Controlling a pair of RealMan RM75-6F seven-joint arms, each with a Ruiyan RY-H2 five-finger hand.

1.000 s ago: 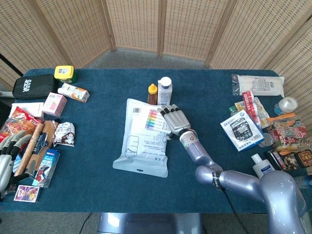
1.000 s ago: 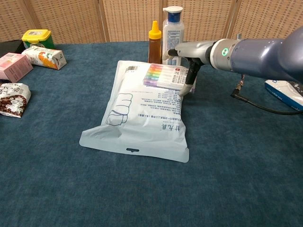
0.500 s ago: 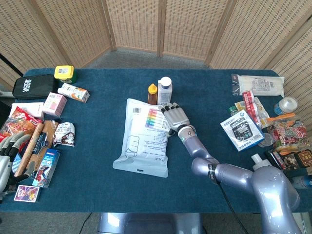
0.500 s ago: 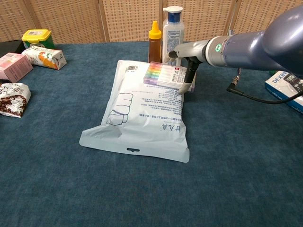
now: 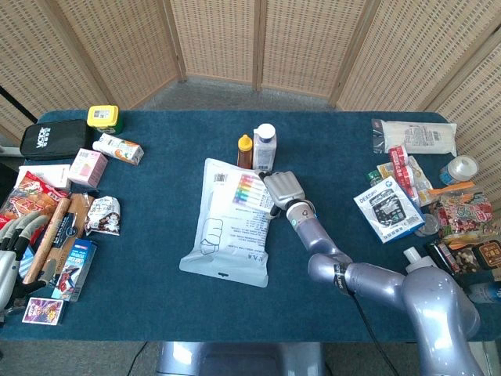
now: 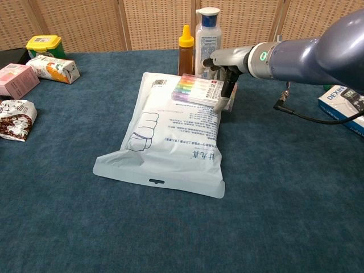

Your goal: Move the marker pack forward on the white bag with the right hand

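Note:
The marker pack [image 5: 249, 192] [image 6: 196, 90], a flat pack of coloured pens, lies on the far right part of the white bag [image 5: 227, 231] [image 6: 165, 142] at mid-table. My right hand [image 5: 283, 189] [image 6: 226, 63] sits at the pack's right end. Its fingers curl over the far edge and the thumb [image 6: 227, 88] comes down on the near side, so it grips that end. My left hand [image 5: 14, 249] shows only in the head view, at the left table edge, holding nothing with its fingers apart.
A small orange bottle [image 5: 245, 150] [image 6: 185, 50] and a white bottle [image 5: 264, 146] [image 6: 207, 40] stand just beyond the bag. Snack packs and boxes [image 5: 86, 196] crowd the left side. More boxes and bottles [image 5: 387, 210] fill the right side.
The right hand's fingers have curled down over the pack's end. Pack and bag have hardly shifted; only the bag's near edge slid a little to the left.

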